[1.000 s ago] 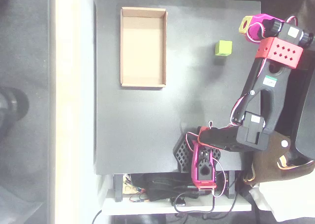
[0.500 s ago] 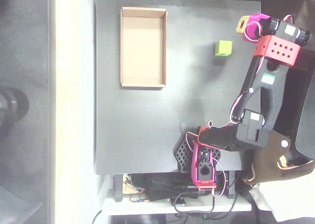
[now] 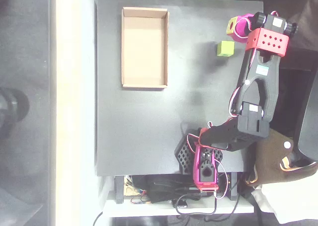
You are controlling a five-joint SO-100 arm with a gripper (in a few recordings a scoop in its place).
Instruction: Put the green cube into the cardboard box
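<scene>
Gripper [image 3: 233, 26] (pink, yellow patch) hung just above-right of green cube [image 3: 225, 48] in overhead view; jaw state unclear. Cube sat on dark table [image 3: 198, 97], well apart from empty cardboard box [image 3: 144, 82].

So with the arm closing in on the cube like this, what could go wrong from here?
1. The gripper sits above and right of the green cube in the overhead view, not over it; a sideways approach could nudge the cube away rather than straddle it.
2. The cardboard box lies well to the left, so a weak grip could drop the cube on the black table during the carry.
3. The box has low walls and looks light; a low pass might clip and shift it.
</scene>
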